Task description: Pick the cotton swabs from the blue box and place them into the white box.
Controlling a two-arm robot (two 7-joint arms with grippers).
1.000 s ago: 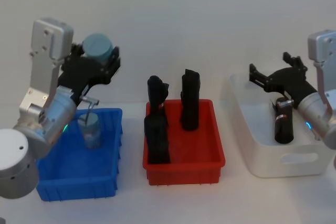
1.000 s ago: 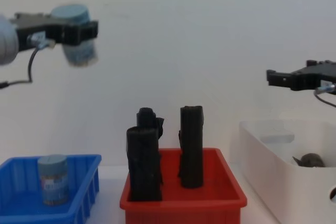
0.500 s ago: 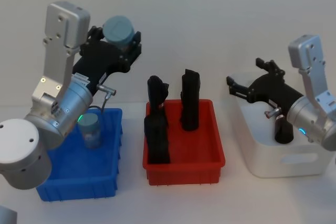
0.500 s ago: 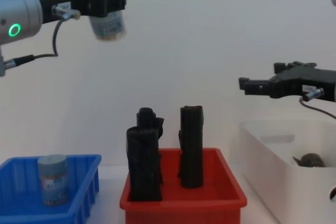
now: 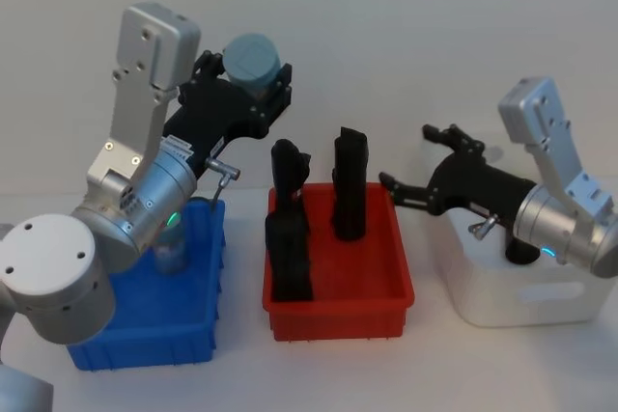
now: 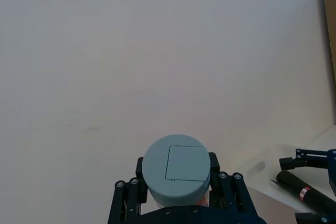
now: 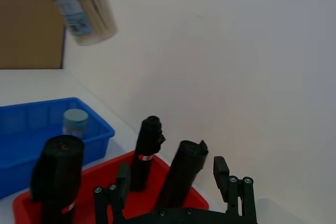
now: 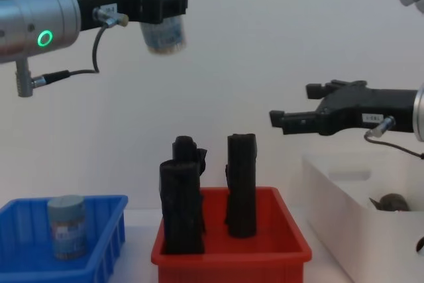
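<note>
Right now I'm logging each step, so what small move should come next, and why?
Probably carry the cotton swab tub rightward to the right pincer: the left pincer grips it high up, the right pincer is open and pointed toward it above the right side of the red bin, and the white box sits farther right.

- The red bin (image 5: 338,320) is seen from above in the head view.
- It is seen side-on, lower, in the chest view.
</note>
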